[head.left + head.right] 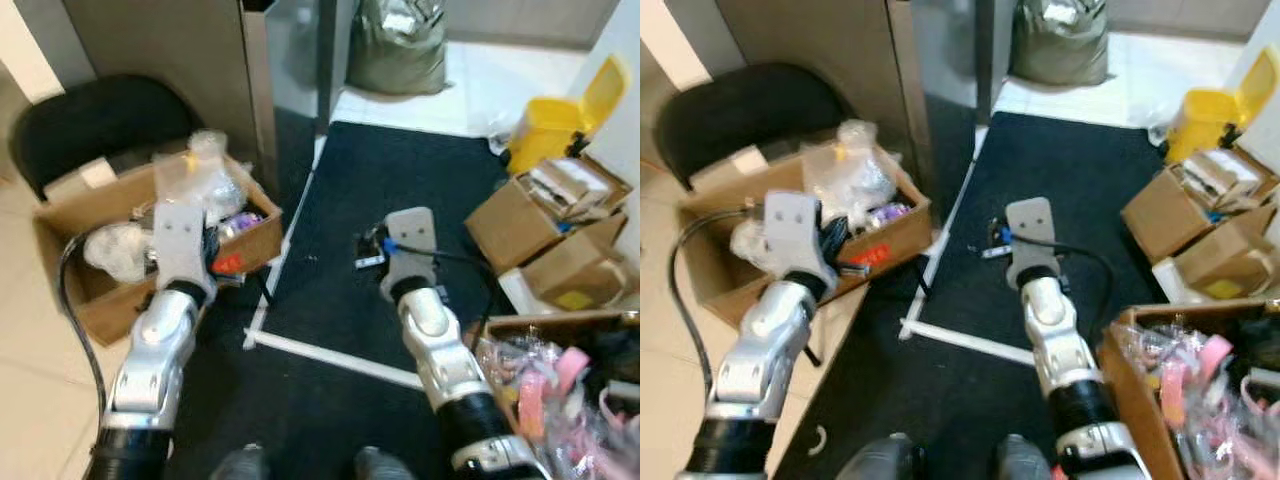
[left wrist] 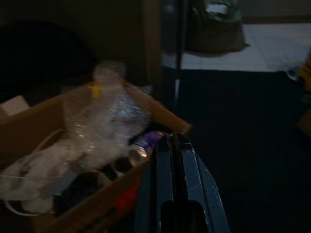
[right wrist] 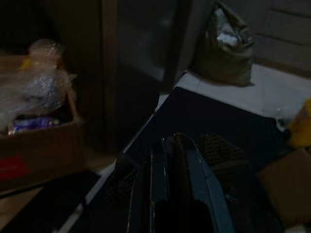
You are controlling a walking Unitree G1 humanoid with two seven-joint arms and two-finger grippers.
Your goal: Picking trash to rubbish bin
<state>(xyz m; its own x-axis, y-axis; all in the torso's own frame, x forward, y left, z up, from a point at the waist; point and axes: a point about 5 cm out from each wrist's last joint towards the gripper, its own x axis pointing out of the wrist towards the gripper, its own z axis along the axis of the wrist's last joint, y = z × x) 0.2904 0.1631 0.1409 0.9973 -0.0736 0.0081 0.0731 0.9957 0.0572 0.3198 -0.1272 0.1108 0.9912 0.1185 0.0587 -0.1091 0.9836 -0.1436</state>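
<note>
Trash of bubble wrap (image 1: 215,185) fills the cardboard box (image 1: 255,240); left tool (image 2: 176,145) and right tool (image 3: 170,145) closed, empty.

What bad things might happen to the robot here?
1. The left hand hangs at the rim of the cardboard box full of plastic wrap; it may bump the box or snag the wrap.
2. The yellow bin stands far across the dark mat, with boxes beside it, so the robot may knock them while walking.

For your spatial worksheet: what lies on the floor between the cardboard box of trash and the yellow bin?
In the left eye view, a dark mat spans between the cardboard box of trash and yellow bin.
</note>
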